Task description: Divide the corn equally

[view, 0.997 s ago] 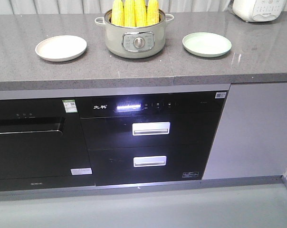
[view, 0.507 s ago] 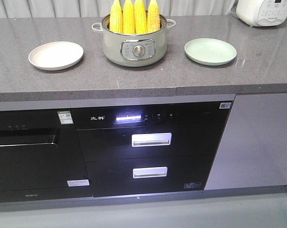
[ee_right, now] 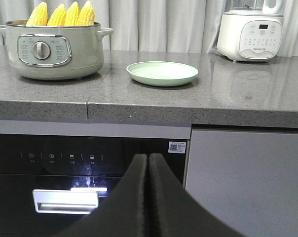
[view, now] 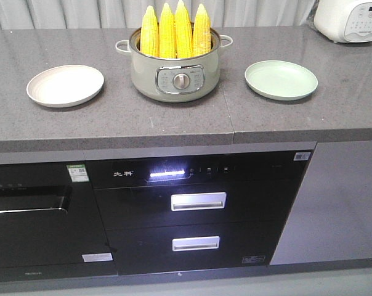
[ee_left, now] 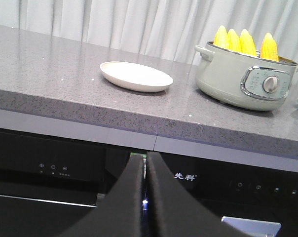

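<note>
Several cobs of yellow corn (view: pixel 175 31) stand upright in a pale green pot (view: pixel 173 77) at the middle of the grey counter; the corn (ee_left: pixel 245 42) (ee_right: pixel 65 15) shows in both wrist views too. A cream plate (view: pixel 65 85) (ee_left: pixel 136 76) lies left of the pot, a mint green plate (view: pixel 281 79) (ee_right: pixel 162 73) lies right of it. Both plates hold nothing. My left gripper (ee_left: pixel 145 159) is shut, low in front of the black cabinet, below the counter edge. My right gripper (ee_right: pixel 148 159) is shut too, at the same height. Neither holds anything.
A white appliance (view: pixel 352 18) (ee_right: pixel 251 29) stands at the counter's back right corner. Under the counter are a black oven (view: pixel 32 216) and a black unit with two silver drawer handles (view: pixel 198 201). A grey cabinet door (view: pixel 334 197) is to the right. Curtains hang behind.
The front view has shifted: counter, pot and plates sit lower and larger in frame than one second ago. Nothing on the counter has moved.
</note>
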Tool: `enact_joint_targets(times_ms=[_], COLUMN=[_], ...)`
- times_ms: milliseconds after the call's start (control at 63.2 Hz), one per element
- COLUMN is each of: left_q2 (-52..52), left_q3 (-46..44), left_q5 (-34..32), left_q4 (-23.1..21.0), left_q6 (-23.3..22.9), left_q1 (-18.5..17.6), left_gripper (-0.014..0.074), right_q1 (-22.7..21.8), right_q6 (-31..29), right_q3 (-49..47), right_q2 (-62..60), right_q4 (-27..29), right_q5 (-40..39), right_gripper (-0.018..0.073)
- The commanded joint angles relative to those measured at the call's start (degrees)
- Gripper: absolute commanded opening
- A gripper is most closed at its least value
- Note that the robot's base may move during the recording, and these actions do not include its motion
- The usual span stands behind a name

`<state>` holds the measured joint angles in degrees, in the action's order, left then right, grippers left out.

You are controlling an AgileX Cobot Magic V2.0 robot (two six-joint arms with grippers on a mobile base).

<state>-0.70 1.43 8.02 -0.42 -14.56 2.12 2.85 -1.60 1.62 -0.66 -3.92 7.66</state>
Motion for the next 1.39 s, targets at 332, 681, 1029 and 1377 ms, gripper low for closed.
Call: enact_joint_targets(times_ms=[332,681,1029,1377], left_q2=[-0.76,-0.76,-0.76,-0.76], left_q3=[-1.28,-1.28,-1.28,-1.28], left_q5=[-4.08,-4.08,-4.08,-4.08], left_q4=[-0.10,-0.10,-0.10,-0.10], left_q6=[-0.36,-0.36,-0.36,-0.36], left_q1=[-0.01,-0.01,-0.01,-0.01], left_gripper=[-0.0006,-0.0006,-0.0006,-0.0006], right_q1=[-0.23,-0.23,-0.23,-0.23], right_q6=[-0.15,-0.15,-0.15,-0.15], right_q3=[1.02,1.02,1.02,1.02], right_q2=[-0.46,-0.46,-0.46,-0.46], right_q4=[-0.31,-0.31,-0.31,-0.31], right_q5=[-4.29,-4.29,-4.29,-4.29], right_gripper=[-0.0006,-0.0006,-0.0006,-0.0006])
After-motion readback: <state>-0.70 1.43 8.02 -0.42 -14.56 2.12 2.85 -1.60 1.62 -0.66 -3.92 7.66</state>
